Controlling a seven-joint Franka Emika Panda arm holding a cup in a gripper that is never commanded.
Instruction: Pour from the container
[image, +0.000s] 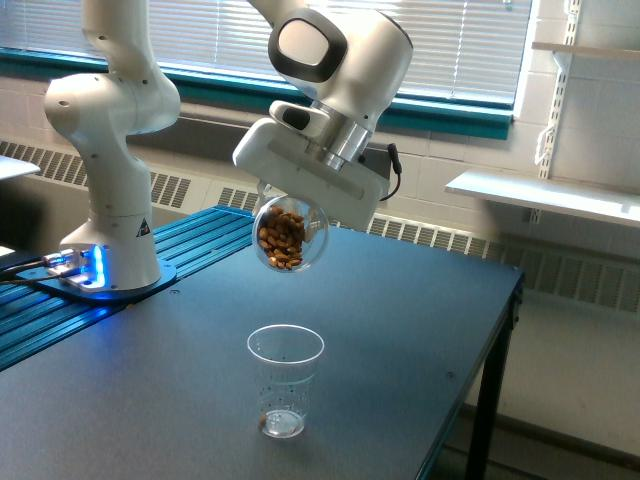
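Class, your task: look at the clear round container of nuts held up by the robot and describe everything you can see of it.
The container is a clear, round-bodied jar, plastic by its look, partly filled with brown almond-like nuts. It hangs in the air under the arm's white claw, which grips it from above, and seems tipped on its side; its mouth cannot be made out. It touches nothing else. It hangs above the dark table, higher than the clear measuring cup standing there.

Gripper (287, 205) fingers are hidden behind the container (290, 233), so the jaw stance is unreadable. Arm's upper links are cut off by the top edge. Table (420, 330) runs off the bottom edge. Measuring cup (285, 380) print is too small to read.
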